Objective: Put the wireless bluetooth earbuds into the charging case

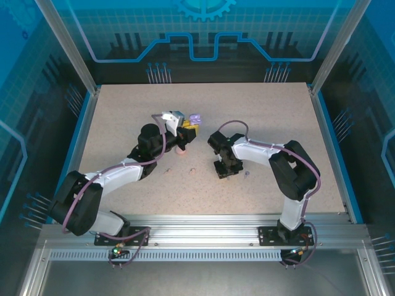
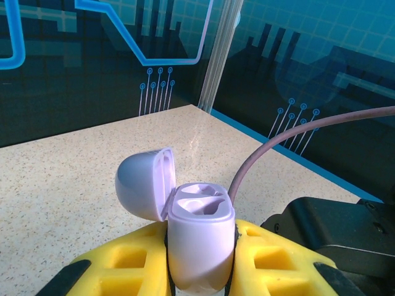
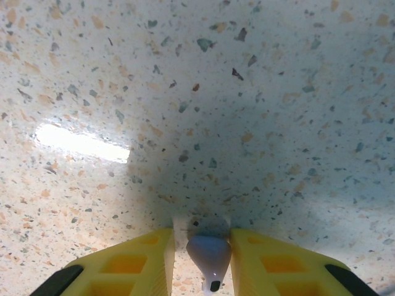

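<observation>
Speckled tabletop (image 1: 278, 111) is carrying everything. At the lower centre of the right wrist view, the right gripper (image 3: 202, 237) is straddling a purple earbud (image 3: 208, 253) lying on the surface. Its jaws are standing narrow, but I cannot tell whether they are pinching it. Farther up the table, the left gripper (image 2: 199, 240) is clamping the purple charging case (image 2: 200, 213), its lid (image 2: 139, 185) hanging open and both wells looking empty. The risk is that so small and rounded a piece squirts sideways from an off-centre pinch, or arrives twisted and jams at the well.

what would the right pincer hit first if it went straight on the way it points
probably the tabletop: the right pincer points down at it, with a purple earbud between its fingers, which may touch down first; depth is unclear
</observation>
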`<state>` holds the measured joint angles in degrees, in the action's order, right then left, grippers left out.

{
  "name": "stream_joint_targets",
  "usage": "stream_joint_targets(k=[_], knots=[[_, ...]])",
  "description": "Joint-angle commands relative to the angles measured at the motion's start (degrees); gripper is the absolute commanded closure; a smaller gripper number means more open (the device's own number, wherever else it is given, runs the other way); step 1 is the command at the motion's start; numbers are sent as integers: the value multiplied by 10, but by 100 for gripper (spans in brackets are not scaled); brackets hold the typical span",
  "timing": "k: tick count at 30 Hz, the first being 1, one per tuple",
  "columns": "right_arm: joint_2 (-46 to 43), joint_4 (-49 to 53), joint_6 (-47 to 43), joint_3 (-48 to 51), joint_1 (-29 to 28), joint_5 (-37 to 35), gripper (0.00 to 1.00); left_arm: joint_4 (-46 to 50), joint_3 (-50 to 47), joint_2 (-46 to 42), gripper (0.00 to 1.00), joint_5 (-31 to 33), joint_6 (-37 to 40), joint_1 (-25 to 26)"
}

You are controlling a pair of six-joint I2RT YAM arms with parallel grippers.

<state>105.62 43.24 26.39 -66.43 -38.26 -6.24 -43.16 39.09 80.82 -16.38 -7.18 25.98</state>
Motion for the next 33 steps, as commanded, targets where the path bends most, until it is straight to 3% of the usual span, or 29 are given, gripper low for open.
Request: stream_joint_targets(k=[1,7,17,27,33], knots=[[-5,3,7,9,-5,-14,73,-4,8,-1,100,-19,-1,-4],[-17,4,4,11,-5,-12,89,-2,10,0,100,-22,-4,-4],[-85,7,8,6,5,-14,88,-1,17,-2,100,-44,-8,-4],[-230,11,5,-35,39,-9,89,-21,18,-14,100,-94,0,-1],[-297,10,-17,-99,71,4,89,-16,27,-29,100,-77,73,24]])
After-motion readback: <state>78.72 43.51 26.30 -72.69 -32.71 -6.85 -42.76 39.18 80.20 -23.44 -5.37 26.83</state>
